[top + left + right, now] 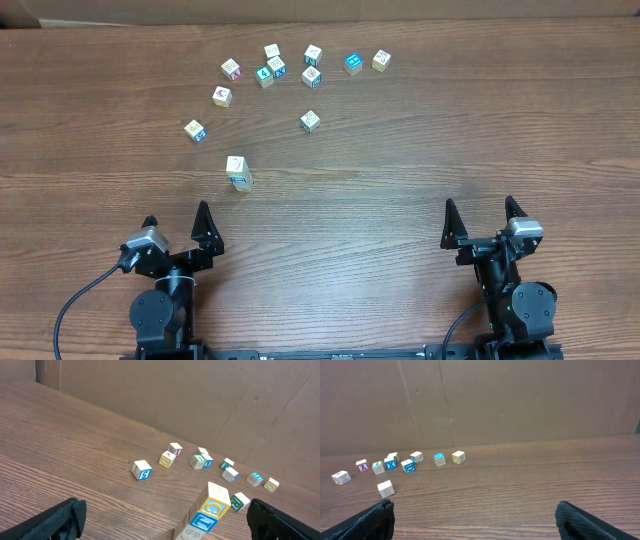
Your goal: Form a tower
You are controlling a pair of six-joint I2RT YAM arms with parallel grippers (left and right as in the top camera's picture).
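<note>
The tower (238, 173) of stacked cubes stands left of centre on the wooden counter (420, 150), apart from the loose cubes (311, 121) beyond it; left jaws and right jaws both gape wide, empty.

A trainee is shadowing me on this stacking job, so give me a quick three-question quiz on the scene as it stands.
1. True or false: the left gripper is holding a cube.
2. The tower stands nearer to: A) the left gripper, B) the right gripper.
3. Fill in: both grippers' jaws stand ____.
Key: 1 false; 2 A; 3 open.
</note>
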